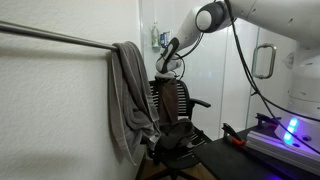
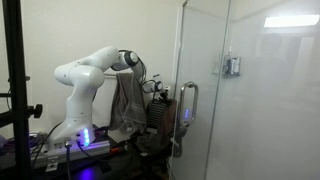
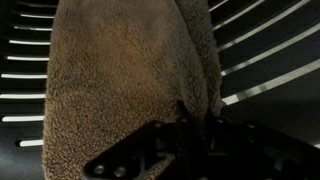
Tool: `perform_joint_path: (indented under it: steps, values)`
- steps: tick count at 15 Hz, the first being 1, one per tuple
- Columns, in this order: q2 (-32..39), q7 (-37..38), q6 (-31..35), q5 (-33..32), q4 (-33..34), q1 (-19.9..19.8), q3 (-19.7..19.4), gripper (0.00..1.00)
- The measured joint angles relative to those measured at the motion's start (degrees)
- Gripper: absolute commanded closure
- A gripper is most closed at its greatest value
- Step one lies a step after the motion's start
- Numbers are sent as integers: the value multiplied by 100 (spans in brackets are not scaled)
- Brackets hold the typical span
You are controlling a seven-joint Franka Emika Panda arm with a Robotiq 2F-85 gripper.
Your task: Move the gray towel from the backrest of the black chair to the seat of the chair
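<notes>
The pincer (image 3: 198,122) touches the fuzzy brownish-gray towel (image 3: 120,70) draped just ahead over the black ribbed chair backrest (image 3: 265,60). The pincer is nearly shut, pinching the towel.

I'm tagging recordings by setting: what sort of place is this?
Probably a bathroom, despite the black chair of the office type: a glass shower door with a metal handle, and plain white walls around the robot arm.

A light gray towel (image 1: 125,92) hangs over a metal bar (image 1: 50,36), a handled glass door (image 2: 205,60) nearby
</notes>
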Motion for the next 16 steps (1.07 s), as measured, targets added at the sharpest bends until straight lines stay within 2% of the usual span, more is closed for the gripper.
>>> perform_joint_path:
  steps: [4,7,12,16]
  values:
    - [-34,83,-167,1,72,-115,124,98]
    - [-337,51,-266,1,11,-272,339,98]
    - [-1617,-144,-133,-2,-644,-426,546,98]
    - [-2770,-326,502,-8,-1442,-506,686,98]
